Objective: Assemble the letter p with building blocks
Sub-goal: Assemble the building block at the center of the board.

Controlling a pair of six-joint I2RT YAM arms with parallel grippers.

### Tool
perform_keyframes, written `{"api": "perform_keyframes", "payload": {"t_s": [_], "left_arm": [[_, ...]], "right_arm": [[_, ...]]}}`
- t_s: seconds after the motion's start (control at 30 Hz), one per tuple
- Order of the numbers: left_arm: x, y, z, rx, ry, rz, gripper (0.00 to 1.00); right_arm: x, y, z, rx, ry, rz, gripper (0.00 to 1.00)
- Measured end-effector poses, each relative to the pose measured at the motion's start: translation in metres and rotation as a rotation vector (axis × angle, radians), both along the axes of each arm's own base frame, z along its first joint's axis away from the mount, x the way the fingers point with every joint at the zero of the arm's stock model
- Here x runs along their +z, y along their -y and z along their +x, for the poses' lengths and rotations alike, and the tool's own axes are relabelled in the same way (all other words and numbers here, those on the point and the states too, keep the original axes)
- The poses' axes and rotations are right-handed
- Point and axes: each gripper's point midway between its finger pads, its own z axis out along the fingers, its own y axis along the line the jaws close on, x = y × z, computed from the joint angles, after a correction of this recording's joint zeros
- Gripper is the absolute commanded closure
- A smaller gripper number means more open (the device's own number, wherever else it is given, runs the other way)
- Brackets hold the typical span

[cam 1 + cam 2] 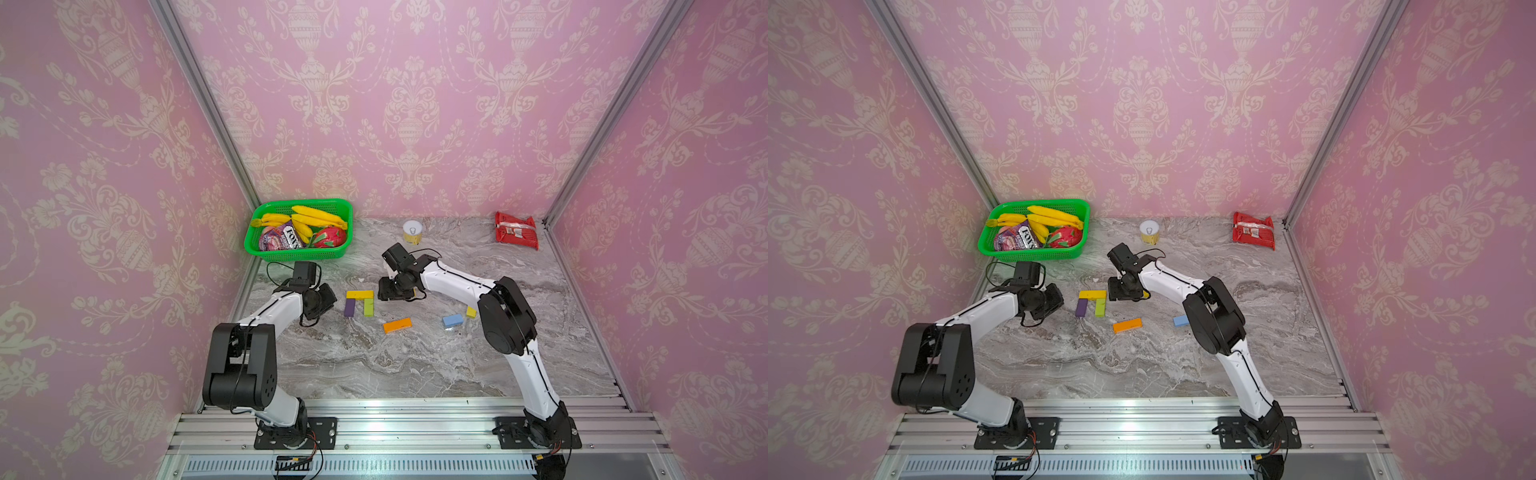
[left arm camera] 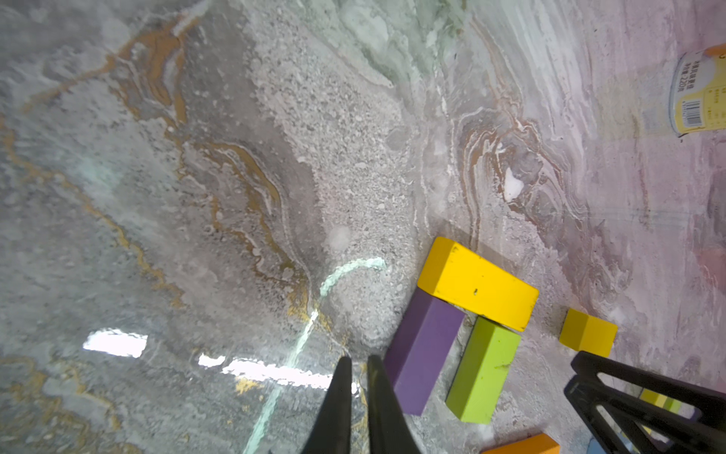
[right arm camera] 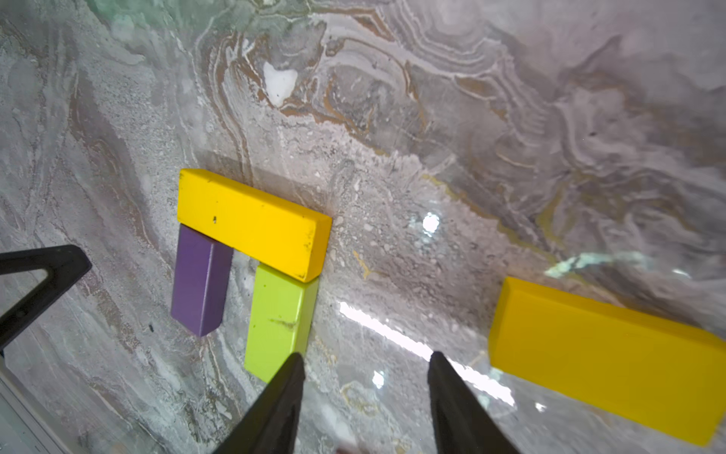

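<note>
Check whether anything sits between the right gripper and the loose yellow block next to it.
Nothing visible does. In the right wrist view the right gripper is open, and only bare marble table separates it from the loose yellow block.

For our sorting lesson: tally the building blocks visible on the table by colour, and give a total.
Yellow blocks: 3
Purple block: 1
Lime green block: 1
Orange block: 1
Light blue block: 1
Total: 7 seen; the right arm may hide more.

I see pink damask-papered walls [image 1: 411, 104] on three sides, aluminium corner posts [image 1: 203, 95], grey marbled tabletop [image 1: 374, 361], glare on near rail [image 1: 374, 426].
</note>
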Motion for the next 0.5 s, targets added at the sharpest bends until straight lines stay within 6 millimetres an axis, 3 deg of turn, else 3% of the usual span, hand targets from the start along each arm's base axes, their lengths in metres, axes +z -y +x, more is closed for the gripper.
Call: {"api": "perform_keyframes", "payload": {"t_s": [0.17,0.33,0.5], "left_arm": [[0.02,0.003,0.003,-0.003,0.056,-0.017,0.65],[0.026,0.003,0.003,-0.005,0.073,-0.021,0.62],[0.026,0.007,0.002,-0.013,0.072,-0.04,0.49]], "right_arm": [[0.021,0.02,0.014,-0.001,0.072,-0.11,0.2],[0.013,0.042,0.017,-0.026,0.061,-0.192,0.15],[0.011,0.051,0.022,-0.049,0.058,-0.206,0.15]]}}
